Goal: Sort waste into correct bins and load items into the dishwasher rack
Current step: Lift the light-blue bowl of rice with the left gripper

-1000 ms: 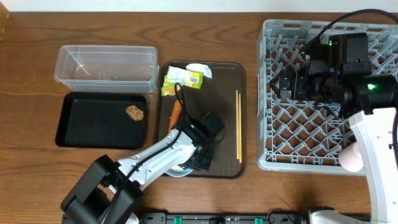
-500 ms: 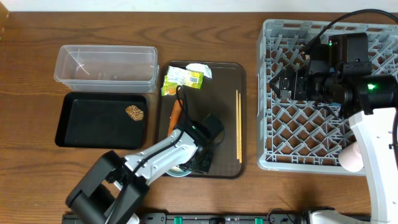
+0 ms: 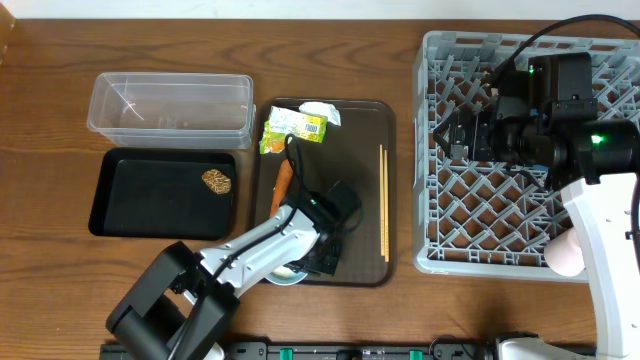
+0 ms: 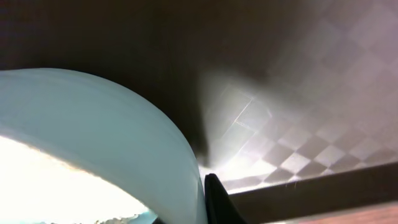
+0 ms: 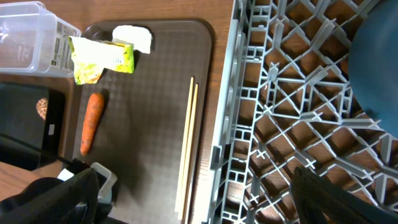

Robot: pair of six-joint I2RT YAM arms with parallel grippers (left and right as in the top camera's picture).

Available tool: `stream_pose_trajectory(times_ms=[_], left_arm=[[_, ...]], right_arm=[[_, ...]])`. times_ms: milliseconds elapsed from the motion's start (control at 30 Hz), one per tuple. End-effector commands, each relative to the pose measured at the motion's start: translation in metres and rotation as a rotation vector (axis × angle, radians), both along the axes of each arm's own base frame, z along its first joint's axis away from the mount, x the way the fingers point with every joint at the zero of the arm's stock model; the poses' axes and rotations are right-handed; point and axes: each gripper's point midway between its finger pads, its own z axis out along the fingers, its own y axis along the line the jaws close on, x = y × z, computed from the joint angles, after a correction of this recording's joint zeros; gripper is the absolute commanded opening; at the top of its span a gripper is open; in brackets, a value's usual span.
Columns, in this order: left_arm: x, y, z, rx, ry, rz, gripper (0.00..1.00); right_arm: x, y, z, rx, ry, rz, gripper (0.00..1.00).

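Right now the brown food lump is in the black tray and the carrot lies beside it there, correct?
No. The brown food lump is in the black tray, but the carrot lies on the brown serving tray; the right wrist view shows it.

**Dark wooden table, soft even light**

Everything below me rests on one wooden table [image 3: 60, 40]. Its brown grain runs left to right and fills the overhead view edge to edge. The light is soft and even, leaving a faint sheen on the boards. A pale tan corner [image 3: 4, 25] pokes in at the upper left, but I can't tell what it is.
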Motion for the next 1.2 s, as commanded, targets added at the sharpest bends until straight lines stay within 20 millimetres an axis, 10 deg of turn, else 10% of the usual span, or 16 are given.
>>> stream_pose_trajectory(times_ms=[0,567,1167], left_arm=[[0.000,-0.004,0.009,-0.017,0.009,-0.014,0.06],[0.027,-0.012,0.061,-0.113,-0.199,0.000,0.06],[0.046,-0.028,0.009,-0.090,-0.187,0.049,0.06]], right_arm=[[-0.003,0.006,0.003,0.012,-0.006,0.009,0.91],[-0.003,0.006,0.003,0.012,-0.007,0.009,0.91],[-0.002,0.006,0.003,0.013,-0.007,0.009,0.91]])
